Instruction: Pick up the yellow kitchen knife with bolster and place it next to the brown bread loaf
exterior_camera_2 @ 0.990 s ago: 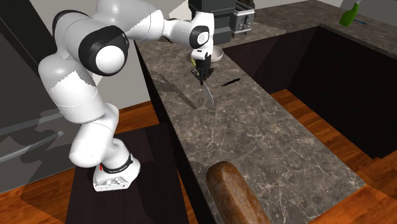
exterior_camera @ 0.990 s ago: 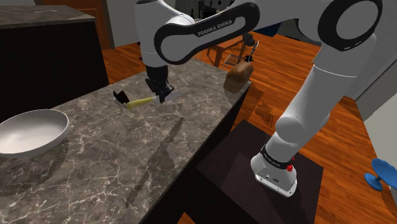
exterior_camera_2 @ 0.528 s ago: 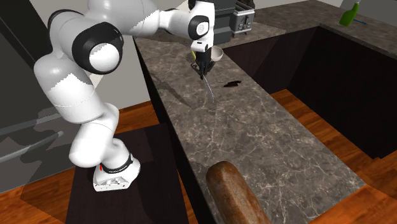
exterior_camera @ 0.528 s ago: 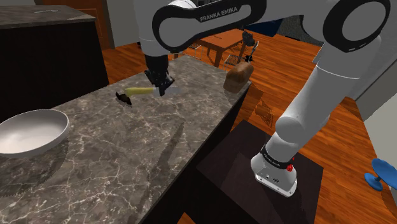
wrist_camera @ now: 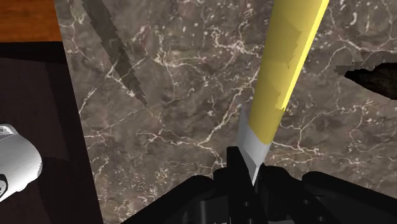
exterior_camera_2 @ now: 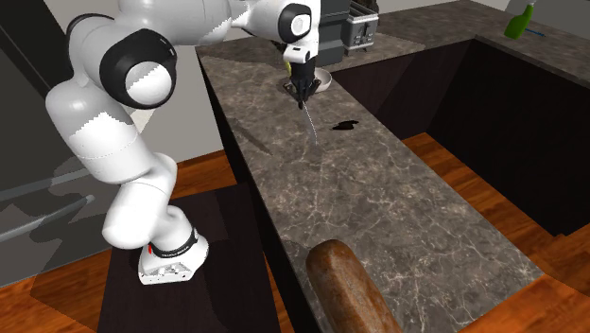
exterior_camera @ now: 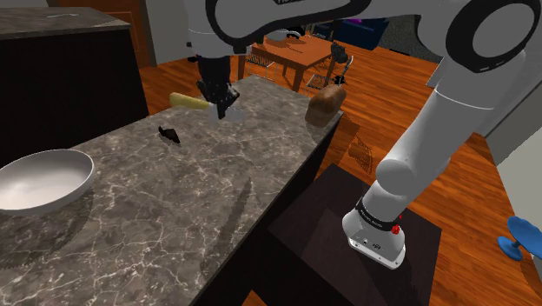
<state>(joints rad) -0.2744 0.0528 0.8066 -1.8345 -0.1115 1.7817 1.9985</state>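
My black gripper (exterior_camera: 219,97) is shut on the yellow-handled knife (exterior_camera: 188,101) and holds it in the air above the dark marble counter (exterior_camera: 174,200). In the wrist view the yellow handle (wrist_camera: 286,63) runs away from the gripper (wrist_camera: 245,175), and the fingers clasp the knife at its grey bolster (wrist_camera: 253,145). In the second exterior view the thin blade (exterior_camera_2: 309,120) hangs below the gripper (exterior_camera_2: 301,92). The brown bread loaf (exterior_camera: 325,103) lies at the counter's far end in the shoulder view and close to the camera (exterior_camera_2: 346,284) in the second exterior view.
A white bowl (exterior_camera: 39,178) sits at the counter's near left in the shoulder view. A small black object (exterior_camera: 168,133) lies on the counter below the knife. The dark stand (exterior_camera: 365,252) is at lower right. A toaster (exterior_camera_2: 362,26) and a green bottle (exterior_camera_2: 518,19) stand on other counters.
The gripper has risen with the knife. The handle has swung from about level to tilted upwards, and the knife's shadow has pulled away from it.
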